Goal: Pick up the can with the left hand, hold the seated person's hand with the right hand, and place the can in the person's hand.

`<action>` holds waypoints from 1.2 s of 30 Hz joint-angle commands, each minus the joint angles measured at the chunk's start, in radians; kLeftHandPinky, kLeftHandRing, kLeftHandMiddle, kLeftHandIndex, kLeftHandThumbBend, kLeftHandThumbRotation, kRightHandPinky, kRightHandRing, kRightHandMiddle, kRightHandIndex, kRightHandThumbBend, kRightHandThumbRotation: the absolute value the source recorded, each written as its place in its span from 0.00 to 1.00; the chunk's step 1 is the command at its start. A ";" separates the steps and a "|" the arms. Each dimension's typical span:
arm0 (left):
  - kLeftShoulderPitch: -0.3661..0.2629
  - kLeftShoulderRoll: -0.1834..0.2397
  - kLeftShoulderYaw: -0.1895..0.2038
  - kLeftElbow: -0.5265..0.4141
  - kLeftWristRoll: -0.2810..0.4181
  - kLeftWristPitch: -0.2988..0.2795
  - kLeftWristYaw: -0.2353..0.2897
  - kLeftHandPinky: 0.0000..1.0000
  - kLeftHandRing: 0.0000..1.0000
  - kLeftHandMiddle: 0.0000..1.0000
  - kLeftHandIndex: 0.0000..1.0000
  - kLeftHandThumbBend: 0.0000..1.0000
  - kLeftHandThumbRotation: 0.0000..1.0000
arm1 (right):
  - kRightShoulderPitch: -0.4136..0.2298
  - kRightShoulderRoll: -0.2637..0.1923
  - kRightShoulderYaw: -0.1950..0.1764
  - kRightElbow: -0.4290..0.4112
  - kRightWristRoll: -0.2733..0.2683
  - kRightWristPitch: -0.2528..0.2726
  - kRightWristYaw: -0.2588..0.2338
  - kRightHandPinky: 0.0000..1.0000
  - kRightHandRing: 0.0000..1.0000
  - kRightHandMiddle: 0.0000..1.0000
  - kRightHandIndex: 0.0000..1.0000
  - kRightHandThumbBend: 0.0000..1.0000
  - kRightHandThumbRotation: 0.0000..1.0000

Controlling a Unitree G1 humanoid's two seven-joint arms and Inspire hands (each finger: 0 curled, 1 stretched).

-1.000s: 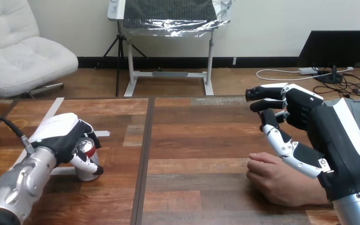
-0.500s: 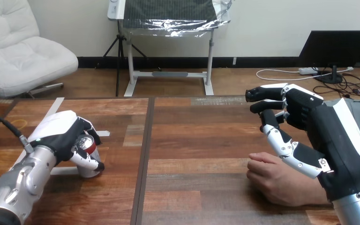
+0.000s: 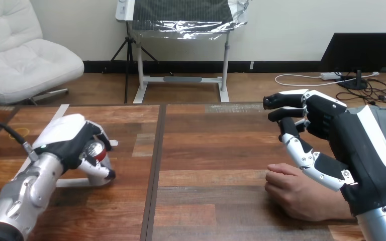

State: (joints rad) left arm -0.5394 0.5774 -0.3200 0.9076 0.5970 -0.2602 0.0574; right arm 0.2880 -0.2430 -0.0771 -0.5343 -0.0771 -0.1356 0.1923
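The left hand (image 3: 66, 141) has its fingers and thumb curled round the can (image 3: 96, 150) at the left side of the bench (image 3: 211, 150). The right hand (image 3: 331, 125), loosely open and holding nothing, hangs above the person's hand (image 3: 294, 192), which rests on the bench.

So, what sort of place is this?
Probably a robot test setup for handovers: a wooden table, the left hand curled round a can, and a person's hand resting by the right hand.
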 commanded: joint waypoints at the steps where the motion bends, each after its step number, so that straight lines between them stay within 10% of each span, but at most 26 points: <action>1: -0.029 0.009 0.026 -0.134 -0.012 -0.020 0.021 0.38 0.44 0.50 0.54 0.67 0.00 | -0.059 -0.011 -0.010 -0.021 0.005 0.007 0.000 0.47 0.66 0.71 0.65 0.19 0.00; 21: 0.057 -0.003 0.058 -0.480 -0.045 0.006 -0.076 0.36 0.42 0.49 0.52 0.64 0.00 | -0.068 -0.021 -0.022 -0.051 -0.019 0.075 -0.005 0.49 0.71 0.76 0.71 0.26 0.00; 36: 0.094 -0.041 0.072 -0.726 -0.034 0.081 -0.144 0.37 0.42 0.49 0.51 0.63 0.00 | -0.098 -0.120 -0.090 -0.045 -0.101 0.131 0.026 0.58 0.73 0.78 0.73 0.64 0.00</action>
State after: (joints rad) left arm -0.3924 0.5565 -0.3155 0.4241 0.5895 -0.2170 -0.0741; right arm 0.2881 -0.2793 -0.0882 -0.5344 -0.1610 -0.0327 0.1944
